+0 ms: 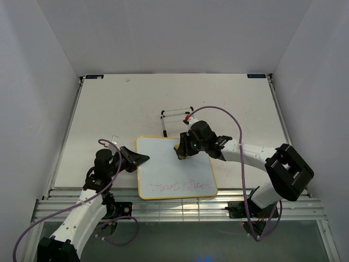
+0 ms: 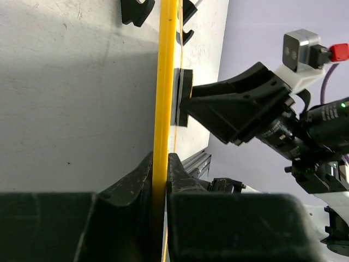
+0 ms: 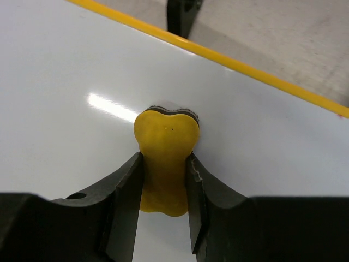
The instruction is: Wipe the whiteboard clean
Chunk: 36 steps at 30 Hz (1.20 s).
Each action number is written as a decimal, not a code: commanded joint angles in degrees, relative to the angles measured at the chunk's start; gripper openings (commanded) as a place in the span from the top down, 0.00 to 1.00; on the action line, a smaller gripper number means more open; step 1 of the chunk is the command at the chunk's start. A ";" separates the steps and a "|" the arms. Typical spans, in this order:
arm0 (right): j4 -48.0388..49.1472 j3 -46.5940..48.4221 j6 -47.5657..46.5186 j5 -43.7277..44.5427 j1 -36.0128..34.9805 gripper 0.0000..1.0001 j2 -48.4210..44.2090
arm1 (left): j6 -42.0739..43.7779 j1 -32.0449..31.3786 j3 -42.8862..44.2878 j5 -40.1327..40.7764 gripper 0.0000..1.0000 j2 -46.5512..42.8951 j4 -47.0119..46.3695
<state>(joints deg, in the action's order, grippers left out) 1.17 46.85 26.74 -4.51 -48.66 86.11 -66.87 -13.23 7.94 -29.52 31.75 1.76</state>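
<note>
White counter [image 1: 109, 109]: left fingers [image 1: 137, 159] clamp whiteboard [image 1: 169, 164] edge, right fingers [image 1: 184, 152] grip eraser [image 3: 166, 158]; press it flat, sweep to 6 o'clock scribbles [image 1: 180, 186].

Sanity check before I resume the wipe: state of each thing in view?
whiteboard: tilted over table, scribbles along near edge not erased.
eraser: pressed on whiteboard, away from scribbles.
left gripper: shut on whiteboard's yellow frame.
right gripper: shut on eraser.
easel stand: on table beyond whiteboard, holding nothing.
</note>
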 commanded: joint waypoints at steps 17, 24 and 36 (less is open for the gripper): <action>-13.91 -5.37 -2.05 -0.23 3.15 0.80 -20.09 | -2.38 -0.39 0.58 -1.16 1.00 -1.95 1.32; -14.26 -5.19 1.99 3.27 -7.20 0.80 -24.49 | -2.74 -0.39 0.23 -0.98 1.00 -2.83 1.58; -12.34 6.83 3.68 12.25 -28.14 0.79 -13.26 | -2.83 -0.48 0.32 -0.80 1.00 -3.36 2.37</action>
<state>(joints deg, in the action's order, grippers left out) -13.21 49.67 30.55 5.04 -73.52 70.13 -67.96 -13.43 7.94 -29.74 28.75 3.53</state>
